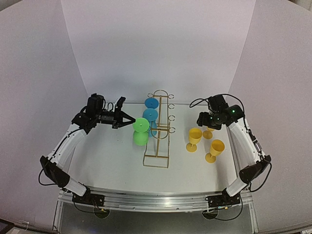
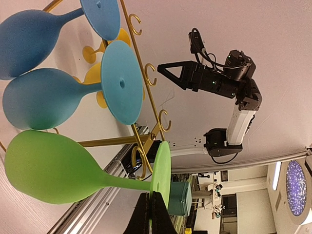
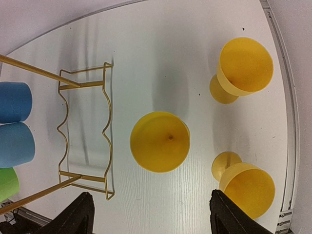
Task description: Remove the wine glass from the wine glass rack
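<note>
The gold wire wine glass rack [image 1: 159, 130] stands mid-table, also in the left wrist view [image 2: 112, 141] and right wrist view [image 3: 34, 69]. A green wine glass [image 1: 140, 132] hangs bowl-down at the rack's near left side. Its stem lies beside a ring loop; I cannot tell whether it is inside the loop. My left gripper [image 1: 127, 118] is shut on the rim of the green glass's foot [image 2: 162, 170]; its fingers [image 2: 146, 217] pinch it. Two blue glasses [image 1: 150, 109] hang on the rack behind it. My right gripper [image 1: 207, 120] is open and empty, right of the rack.
Three yellow glasses stand on the table right of the rack, under my right gripper: one [image 3: 160, 141] between the fingers, two [image 3: 243, 66] [image 3: 248, 187] nearer the right edge. The blue bowls [image 2: 44, 97] [image 2: 29, 39] hang close beside the green glass [image 2: 48, 168].
</note>
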Available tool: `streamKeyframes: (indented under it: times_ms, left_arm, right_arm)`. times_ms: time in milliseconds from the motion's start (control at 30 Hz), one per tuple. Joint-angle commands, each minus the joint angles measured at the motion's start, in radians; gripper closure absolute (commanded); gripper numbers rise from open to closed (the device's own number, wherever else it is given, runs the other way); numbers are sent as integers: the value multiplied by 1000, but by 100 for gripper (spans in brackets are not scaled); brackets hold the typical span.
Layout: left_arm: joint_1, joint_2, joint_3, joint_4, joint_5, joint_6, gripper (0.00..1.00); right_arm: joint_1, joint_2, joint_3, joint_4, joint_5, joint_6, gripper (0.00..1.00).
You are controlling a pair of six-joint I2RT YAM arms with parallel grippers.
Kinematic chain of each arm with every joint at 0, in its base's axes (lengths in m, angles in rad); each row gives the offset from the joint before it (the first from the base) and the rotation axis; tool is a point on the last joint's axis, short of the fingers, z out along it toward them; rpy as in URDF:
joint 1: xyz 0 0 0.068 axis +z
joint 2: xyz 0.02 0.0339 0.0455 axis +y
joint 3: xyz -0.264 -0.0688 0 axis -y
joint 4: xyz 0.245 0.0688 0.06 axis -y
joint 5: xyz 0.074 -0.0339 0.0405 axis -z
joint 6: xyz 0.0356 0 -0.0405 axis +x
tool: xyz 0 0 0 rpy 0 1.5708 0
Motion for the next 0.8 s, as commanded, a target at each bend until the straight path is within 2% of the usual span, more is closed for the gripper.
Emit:
streamKeyframes:
  times_ms: [0,133,600,700,767]
  left_arm:
    - [25,-52,3,-67,9,101,100]
    - [44,-67,1,-132,-16,185,100]
    - [49,-169,2,-363,-190,630,100]
    - [49,-190,14,-407,-241,755,100]
    - [49,-210,26,-441,-311,907,100]
  right_arm:
    - [-4,11,34,-20,-22,4,24]
    - [-4,11,49,-19,-41,11,25]
    - [-3,26,125,-17,-100,20,26]
    - [-4,30,142,-17,-111,20,26]
    - [-2,32,154,-17,-117,20,26]
